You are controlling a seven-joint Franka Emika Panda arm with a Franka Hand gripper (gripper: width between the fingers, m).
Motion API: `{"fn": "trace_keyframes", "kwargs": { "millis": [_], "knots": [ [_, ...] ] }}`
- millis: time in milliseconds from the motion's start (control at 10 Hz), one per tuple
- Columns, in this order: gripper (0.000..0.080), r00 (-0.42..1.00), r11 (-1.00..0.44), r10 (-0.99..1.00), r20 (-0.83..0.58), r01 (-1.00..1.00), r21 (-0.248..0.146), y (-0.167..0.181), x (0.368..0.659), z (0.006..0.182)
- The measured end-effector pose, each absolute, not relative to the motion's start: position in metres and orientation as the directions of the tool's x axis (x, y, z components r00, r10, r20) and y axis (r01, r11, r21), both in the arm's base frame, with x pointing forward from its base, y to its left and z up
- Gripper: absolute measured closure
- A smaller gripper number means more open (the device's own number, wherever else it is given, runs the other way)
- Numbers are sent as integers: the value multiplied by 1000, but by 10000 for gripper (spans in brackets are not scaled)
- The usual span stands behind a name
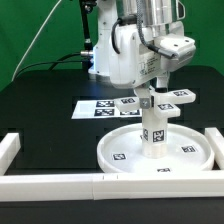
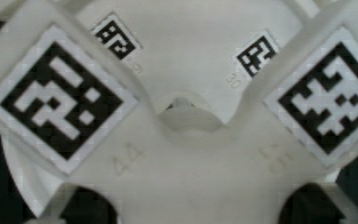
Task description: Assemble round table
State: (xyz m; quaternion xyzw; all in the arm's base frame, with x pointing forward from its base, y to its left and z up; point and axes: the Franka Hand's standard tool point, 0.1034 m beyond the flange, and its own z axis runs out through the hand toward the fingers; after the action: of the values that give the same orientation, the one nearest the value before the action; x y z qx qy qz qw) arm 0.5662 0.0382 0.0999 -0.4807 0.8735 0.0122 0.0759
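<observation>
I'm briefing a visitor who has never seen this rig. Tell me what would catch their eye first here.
The white round disc top lies flat near the front border rail, with the short cylinder leg standing upright at its middle. Directly above, the gripper holds the cross-shaped base over the leg's top. In the wrist view, the base's large black-and-white tags fill the picture.

Even overhead light fills my workspace; white plastic glares against the black table (image 1: 40, 90), shadows stay faint. My exterior view is small and soft. My wrist view is a little soft, its tags (image 2: 60, 95) clearly readable.
</observation>
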Motion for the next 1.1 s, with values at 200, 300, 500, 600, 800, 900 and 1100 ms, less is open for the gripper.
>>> {"fn": "trace_keyframes", "kwargs": {
  "millis": [200,300,500,600,800,900,1100],
  "knots": [
    [198,-494,505,-858,-144,-861,-56,40,566,100],
    [165,-389,401,-910,-143,-913,-73,40,568,105],
    [152,-233,252,-959,-160,-961,-112,44,571,130],
    [151,-102,122,-982,-156,-984,-126,46,569,138],
    [151,-16,34,-989,-150,-992,-119,50,569,141],
    [151,-17,35,-989,-150,-992,-118,50,569,140],
    [151,-17,34,-989,-150,-993,-117,50,569,139]
  ]
}}
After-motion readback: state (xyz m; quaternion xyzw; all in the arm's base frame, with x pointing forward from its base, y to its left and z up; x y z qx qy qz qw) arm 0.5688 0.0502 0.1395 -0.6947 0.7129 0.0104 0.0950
